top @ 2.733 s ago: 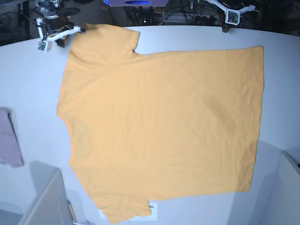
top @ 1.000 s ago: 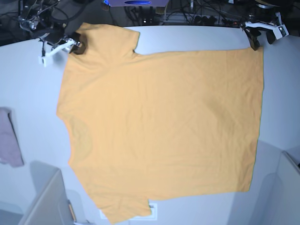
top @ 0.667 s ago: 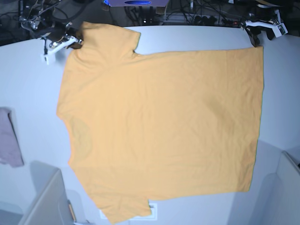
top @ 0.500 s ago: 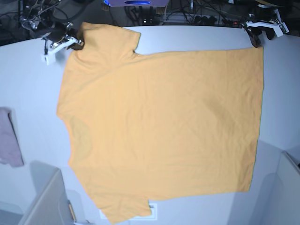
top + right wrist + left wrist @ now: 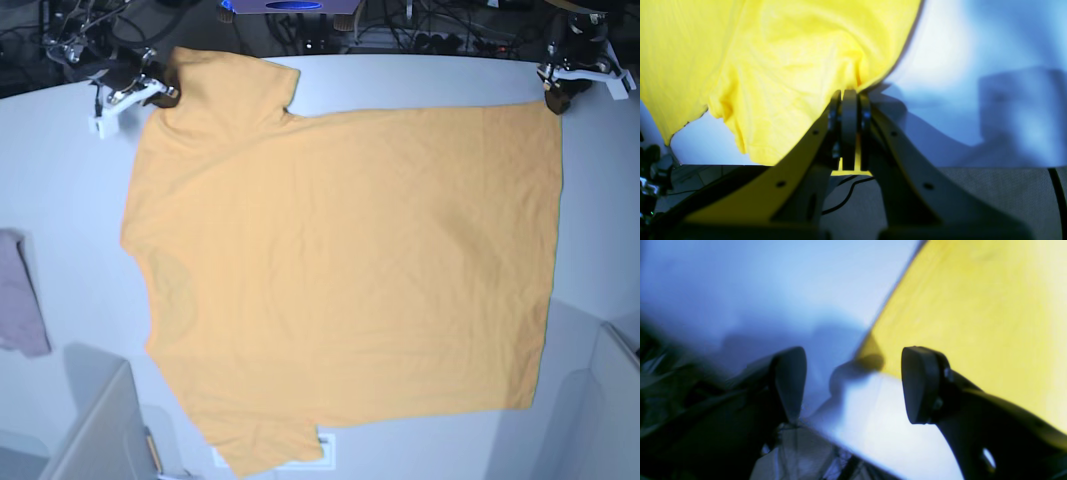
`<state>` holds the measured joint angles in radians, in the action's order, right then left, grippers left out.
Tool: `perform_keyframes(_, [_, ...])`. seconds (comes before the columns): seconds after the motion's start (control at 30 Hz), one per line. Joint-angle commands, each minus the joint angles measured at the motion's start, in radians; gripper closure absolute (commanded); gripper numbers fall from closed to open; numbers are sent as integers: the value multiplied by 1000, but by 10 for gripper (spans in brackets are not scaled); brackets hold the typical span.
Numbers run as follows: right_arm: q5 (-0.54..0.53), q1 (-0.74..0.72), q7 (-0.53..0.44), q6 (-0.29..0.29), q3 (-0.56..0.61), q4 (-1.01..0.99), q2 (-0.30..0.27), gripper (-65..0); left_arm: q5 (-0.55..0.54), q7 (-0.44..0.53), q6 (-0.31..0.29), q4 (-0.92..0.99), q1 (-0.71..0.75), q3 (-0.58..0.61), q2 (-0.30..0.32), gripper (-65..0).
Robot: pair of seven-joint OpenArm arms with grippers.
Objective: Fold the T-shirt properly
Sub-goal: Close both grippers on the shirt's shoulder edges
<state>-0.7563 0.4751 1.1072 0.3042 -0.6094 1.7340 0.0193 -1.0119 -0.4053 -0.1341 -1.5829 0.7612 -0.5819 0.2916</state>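
The orange-yellow T-shirt (image 5: 340,260) lies flat on the surface (image 5: 60,180); right hand (image 5: 849,96) pinches its sleeve, left hand (image 5: 853,383) gapes empty

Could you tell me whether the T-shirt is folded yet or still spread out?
Spread out. The T-shirt lies flat in one layer on the table, no fold visible; the right gripper pinches one sleeve edge.

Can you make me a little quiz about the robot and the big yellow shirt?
1. True or false: the right gripper is shut on the T-shirt.
2. The left gripper is: A) open, B) shut on cloth, C) holding a cup.
3. Fill in: the small pinkish cloth lies ____ the T-shirt, on the table.

Key: 1 true; 2 A; 3 apart from.
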Motion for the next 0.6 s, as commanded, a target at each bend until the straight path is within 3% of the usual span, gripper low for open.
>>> perform_keyframes(0.0, [30, 6, 9, -1, -4, 5, -3, 0, -6, -2, -26, -10, 7, -6, 11, -426])
perform_keyframes(0.13, [28, 6, 7, -1, -4, 5, -2, 0, -6, -43, -109, 8, -26, -10, 7, -425])
perform_keyframes(0.57, [30, 6, 7, -1, -5, 5, -2, 0, -8, -60, -117, 57, -104, -13, -53, -423])
